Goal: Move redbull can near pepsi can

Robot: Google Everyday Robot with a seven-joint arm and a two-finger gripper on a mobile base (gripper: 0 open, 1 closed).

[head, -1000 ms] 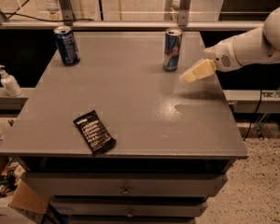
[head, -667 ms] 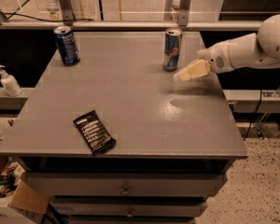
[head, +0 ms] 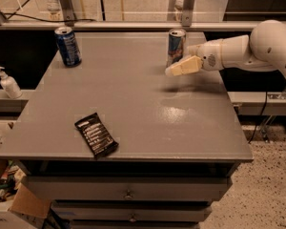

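Camera view is taken up mostly by the grey table (head: 133,128), across whose right edge the white arm (head: 257,46) is stretched from the upper right, while a dark snack wrapper (head: 96,134) is laid at lower left. The pepsi can (head: 67,46) is stood upright at upper left and the redbull can (head: 176,46) at upper centre, well apart, so the task is judged barely begun: grasp, carry and setting down are left. The end effector (head: 183,66) is held low against the redbull can's right side; whether it is spread or closed cannot be told.
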